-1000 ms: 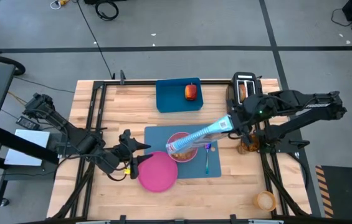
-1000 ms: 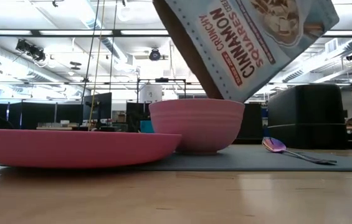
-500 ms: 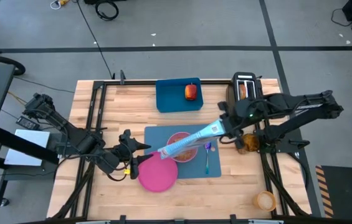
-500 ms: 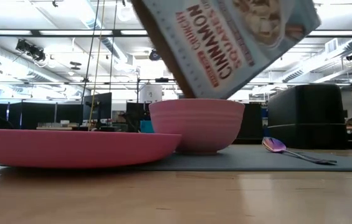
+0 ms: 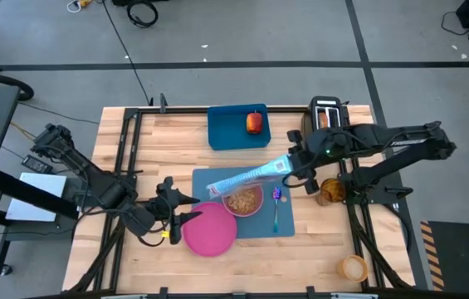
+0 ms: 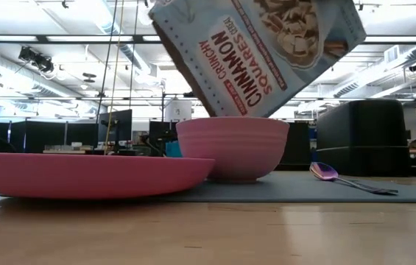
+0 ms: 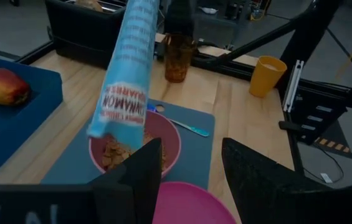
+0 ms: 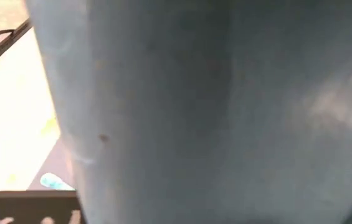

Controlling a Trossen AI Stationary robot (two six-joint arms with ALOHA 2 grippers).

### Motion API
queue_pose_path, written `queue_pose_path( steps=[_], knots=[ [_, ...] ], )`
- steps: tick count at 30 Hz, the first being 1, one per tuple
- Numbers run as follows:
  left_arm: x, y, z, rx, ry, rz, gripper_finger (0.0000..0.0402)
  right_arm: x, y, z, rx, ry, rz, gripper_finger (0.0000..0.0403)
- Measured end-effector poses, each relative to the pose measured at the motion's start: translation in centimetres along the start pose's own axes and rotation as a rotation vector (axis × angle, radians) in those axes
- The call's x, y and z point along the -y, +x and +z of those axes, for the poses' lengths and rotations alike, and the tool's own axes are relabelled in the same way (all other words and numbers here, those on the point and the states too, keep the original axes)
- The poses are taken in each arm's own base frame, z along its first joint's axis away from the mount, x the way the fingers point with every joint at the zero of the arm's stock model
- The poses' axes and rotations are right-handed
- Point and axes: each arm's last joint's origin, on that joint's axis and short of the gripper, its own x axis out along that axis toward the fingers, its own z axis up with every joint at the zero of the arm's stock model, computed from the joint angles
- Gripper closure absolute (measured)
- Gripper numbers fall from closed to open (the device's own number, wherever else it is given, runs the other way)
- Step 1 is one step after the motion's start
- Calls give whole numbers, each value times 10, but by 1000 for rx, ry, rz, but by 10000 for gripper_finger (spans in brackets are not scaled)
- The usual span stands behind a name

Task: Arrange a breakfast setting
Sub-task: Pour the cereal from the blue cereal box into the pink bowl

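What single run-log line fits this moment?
right gripper: holds tilted light-blue cereal box | round pink bowl: cereal inside | left gripper: waiting

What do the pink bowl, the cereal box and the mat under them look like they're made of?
Pink bowl: likely matte plastic, with an even colour, faint ribs and no glare. Cereal box, tilted over the bowl in the right gripper: printed paperboard, brown at the opened end. Slate-blue mat: thin and flat, dull-surfaced; possibly silicone or felt, hard to tell.
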Motion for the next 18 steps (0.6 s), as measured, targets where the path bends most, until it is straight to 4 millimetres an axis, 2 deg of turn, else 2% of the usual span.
queue_pose_path(
  steps=[4,8,18],
  knots=[
    [0,0,1,9,10,0,226,-5,-9,-5,-17,21,50,276],
    [2,0,4,37,26,-11,226,-12,-9,-4,-9,26,123,276],
    [15,-8,15,146,107,-99,226,-11,-12,1,32,25,42,277]
  ],
)
